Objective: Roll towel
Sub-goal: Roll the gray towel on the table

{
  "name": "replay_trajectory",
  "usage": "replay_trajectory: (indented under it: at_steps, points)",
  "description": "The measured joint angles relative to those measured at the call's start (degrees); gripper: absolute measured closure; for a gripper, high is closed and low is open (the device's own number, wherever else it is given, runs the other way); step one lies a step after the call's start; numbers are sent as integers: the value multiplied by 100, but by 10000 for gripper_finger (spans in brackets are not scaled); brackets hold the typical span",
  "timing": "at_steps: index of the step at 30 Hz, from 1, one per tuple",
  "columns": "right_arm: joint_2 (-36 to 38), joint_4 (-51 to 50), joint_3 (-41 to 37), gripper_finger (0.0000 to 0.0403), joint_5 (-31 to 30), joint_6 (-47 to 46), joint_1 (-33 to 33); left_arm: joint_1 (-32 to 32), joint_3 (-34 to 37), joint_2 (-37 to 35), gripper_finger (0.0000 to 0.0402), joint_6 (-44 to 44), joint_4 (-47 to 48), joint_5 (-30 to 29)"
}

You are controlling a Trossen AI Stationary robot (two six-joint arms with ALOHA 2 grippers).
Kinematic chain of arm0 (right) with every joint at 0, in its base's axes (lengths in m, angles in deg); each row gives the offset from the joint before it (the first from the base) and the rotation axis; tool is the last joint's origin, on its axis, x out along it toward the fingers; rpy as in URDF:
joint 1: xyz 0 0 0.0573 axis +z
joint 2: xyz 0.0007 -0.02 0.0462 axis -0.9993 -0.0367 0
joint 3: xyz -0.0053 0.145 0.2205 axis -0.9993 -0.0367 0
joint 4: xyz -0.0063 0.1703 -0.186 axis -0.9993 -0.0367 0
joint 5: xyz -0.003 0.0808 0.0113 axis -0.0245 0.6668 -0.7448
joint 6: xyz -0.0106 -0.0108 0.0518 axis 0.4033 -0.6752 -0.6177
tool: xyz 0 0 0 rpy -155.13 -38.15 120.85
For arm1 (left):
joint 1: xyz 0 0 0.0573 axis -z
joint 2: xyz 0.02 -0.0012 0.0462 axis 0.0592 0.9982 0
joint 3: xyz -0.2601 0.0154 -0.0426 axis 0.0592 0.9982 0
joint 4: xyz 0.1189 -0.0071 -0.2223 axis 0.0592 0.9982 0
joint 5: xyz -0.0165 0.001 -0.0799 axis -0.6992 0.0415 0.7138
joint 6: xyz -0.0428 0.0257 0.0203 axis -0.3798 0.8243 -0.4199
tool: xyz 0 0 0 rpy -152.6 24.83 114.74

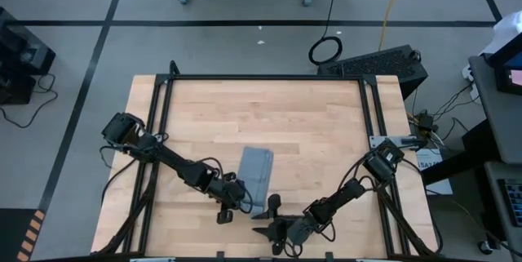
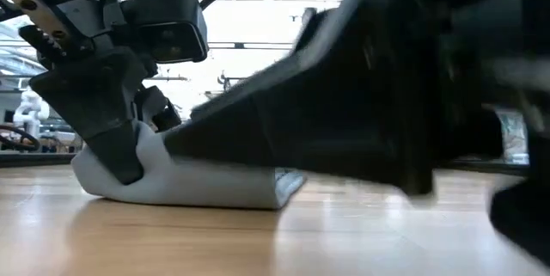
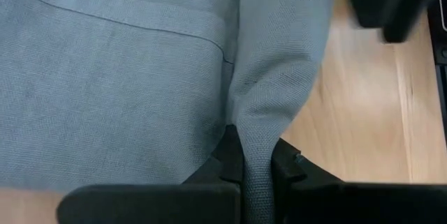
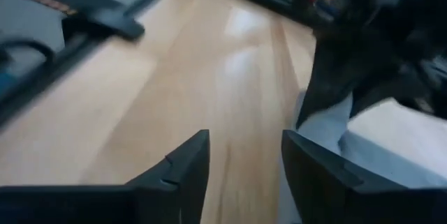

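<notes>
One towel (image 1: 256, 173) is on the table (image 1: 318, 123), folded into a narrow strip a little left of centre, towards the near edge — soft, light woven cloth with a stitched hem, and it is judged to slump and drape rather than hold any shape. No fragility is expected, but a loose layer could slide or unfold if only the top ply is caught. The best hold is judged to be at the near end, on a corner or edge where all the layers can be pinched together.

That is where the left gripper (image 3: 255, 172) is placed: its fingers are closed on a gathered ridge of cloth at the near end of the towel, and in the low view that end is seen lifted off the wood while the far part lies flat. The left arm is stretched in low from the table's left side, wrist angled down to the strip.

The right gripper (image 4: 244, 165) is held low beside it, just right of the near end — fingers apart, nothing between them, bare wood beneath. Its arm is brought in from the right side, bent towards the near edge.
</notes>
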Motion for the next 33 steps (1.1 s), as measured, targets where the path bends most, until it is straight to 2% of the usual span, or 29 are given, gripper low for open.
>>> replay_trajectory:
  at_steps: [7, 10, 20, 25, 33]
  points:
    - [0, -298, -3, 214, -563, -217, -32, -6, 1, 0, 384, -42, -9, 59]
    - [0, -347, -3, 211, -577, -286, -41, -1, 1, 0, 384, -44, -9, 85]
    - [-9, -926, 1, 211, -554, -1487, -222, 0, 1, 0, 373, -40, 0, 39]
    - [-9, -1300, 5, 211, -560, -2145, -308, 58, 1, 0, 331, 0, 6, -208]
    - [-4, -1627, 16, 211, -546, -2999, -367, 104, 3, -177, 224, 330, 277, -194]
